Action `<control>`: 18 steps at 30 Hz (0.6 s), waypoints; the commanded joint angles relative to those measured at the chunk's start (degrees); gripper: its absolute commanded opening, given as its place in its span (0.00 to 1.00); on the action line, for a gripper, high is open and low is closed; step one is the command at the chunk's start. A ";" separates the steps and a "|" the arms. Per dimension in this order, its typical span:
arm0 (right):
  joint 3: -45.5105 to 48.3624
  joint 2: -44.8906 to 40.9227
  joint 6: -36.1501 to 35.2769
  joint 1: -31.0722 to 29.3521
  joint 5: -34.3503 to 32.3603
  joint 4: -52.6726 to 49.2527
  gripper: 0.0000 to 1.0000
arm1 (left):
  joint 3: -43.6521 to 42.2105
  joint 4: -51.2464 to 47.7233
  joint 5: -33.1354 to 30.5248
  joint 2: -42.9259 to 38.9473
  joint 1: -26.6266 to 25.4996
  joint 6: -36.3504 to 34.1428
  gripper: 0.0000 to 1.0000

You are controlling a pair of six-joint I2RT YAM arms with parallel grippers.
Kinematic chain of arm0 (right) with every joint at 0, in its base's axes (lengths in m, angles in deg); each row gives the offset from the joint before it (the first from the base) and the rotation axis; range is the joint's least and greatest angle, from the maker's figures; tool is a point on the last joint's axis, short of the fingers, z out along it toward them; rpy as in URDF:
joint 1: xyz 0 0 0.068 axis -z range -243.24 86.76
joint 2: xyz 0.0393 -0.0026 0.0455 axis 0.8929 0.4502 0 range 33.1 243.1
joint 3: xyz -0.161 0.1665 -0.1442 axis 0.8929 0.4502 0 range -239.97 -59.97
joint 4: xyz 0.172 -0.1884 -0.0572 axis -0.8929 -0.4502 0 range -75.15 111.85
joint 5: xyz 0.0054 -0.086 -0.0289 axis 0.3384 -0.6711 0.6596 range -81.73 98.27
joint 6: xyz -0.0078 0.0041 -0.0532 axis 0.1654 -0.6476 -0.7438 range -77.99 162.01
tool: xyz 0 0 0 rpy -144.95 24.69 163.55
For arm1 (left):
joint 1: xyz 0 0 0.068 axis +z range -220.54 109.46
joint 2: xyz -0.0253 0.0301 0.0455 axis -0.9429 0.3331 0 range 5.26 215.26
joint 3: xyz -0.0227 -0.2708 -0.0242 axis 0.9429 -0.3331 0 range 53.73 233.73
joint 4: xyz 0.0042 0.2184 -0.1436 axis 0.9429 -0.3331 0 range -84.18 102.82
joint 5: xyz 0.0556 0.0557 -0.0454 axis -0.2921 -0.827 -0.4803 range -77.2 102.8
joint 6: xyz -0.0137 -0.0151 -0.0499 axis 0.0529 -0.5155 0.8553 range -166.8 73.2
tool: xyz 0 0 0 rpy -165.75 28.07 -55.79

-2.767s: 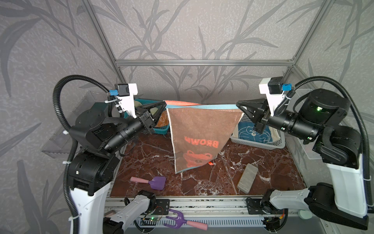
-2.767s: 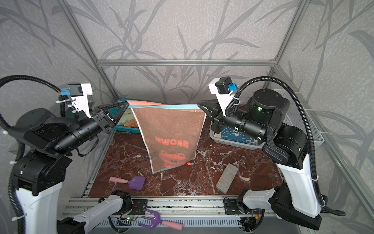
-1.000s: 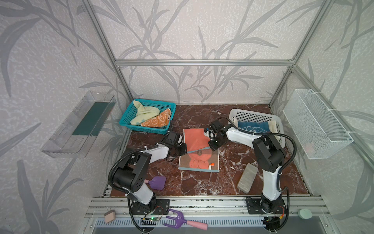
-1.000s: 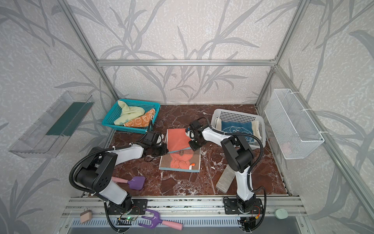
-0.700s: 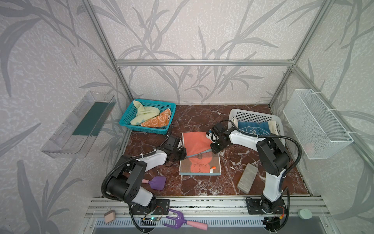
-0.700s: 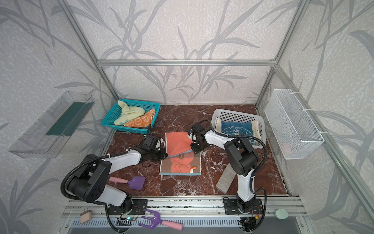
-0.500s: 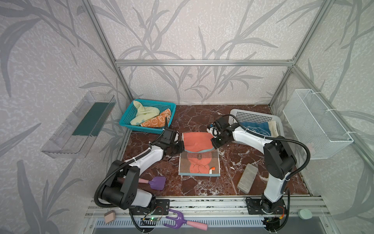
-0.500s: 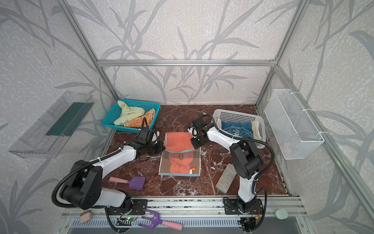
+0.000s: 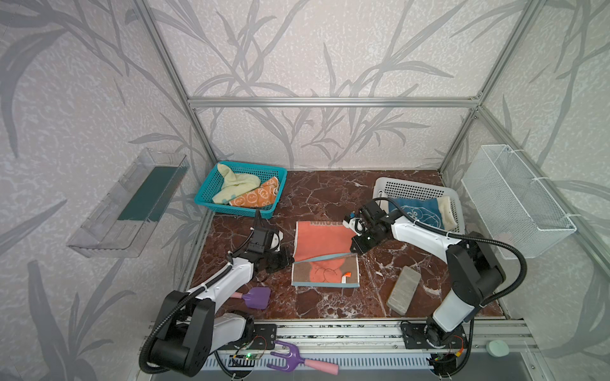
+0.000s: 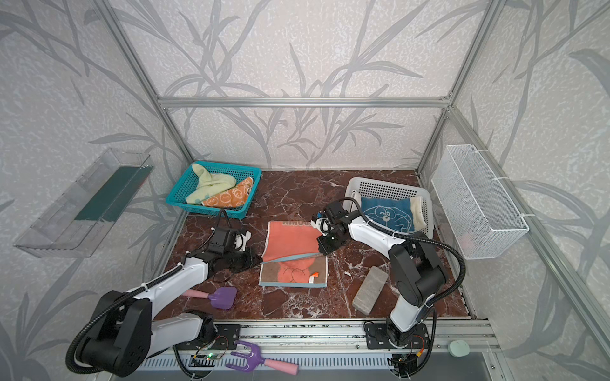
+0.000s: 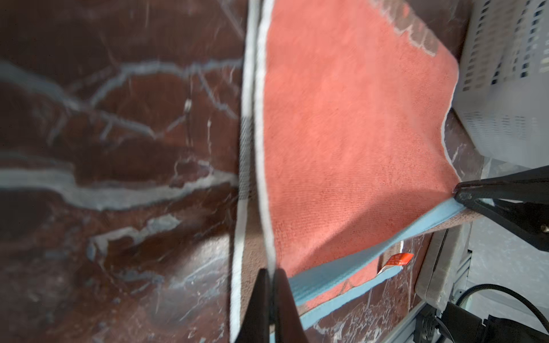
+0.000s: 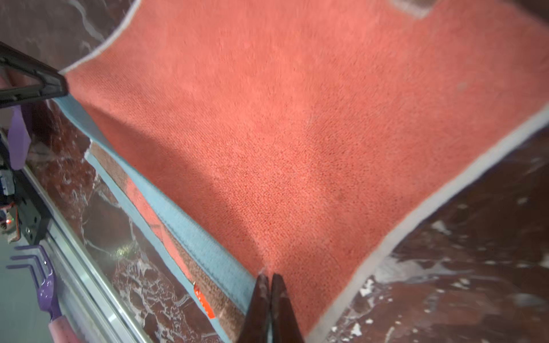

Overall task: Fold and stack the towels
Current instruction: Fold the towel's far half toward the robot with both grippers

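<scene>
left jaws — clamped on salmon towel [image 9: 321,240] corner | right jaws — clamped on other corner

Both top views look down from high; wrist views share the salmon towel [image 11: 341,133] close-up.

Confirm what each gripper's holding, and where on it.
Both hold the salmon BROWN towel: left gripper pinches one corner of its blue-trimmed edge, right gripper the other corner.
</scene>
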 commanded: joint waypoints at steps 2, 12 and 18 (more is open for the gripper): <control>2.93 -0.17 1.60 0.68 1.19 2.39 0.00 | -2.48 3.23 -0.05 0.74 0.64 1.30 0.00; -2.97 10.10 -0.73 1.58 -3.73 5.19 0.00 | -3.89 9.34 -0.78 5.00 0.46 3.64 0.00; -10.43 13.45 -2.70 3.75 -4.98 3.16 0.00 | 1.79 10.53 -1.63 9.14 0.55 3.57 0.00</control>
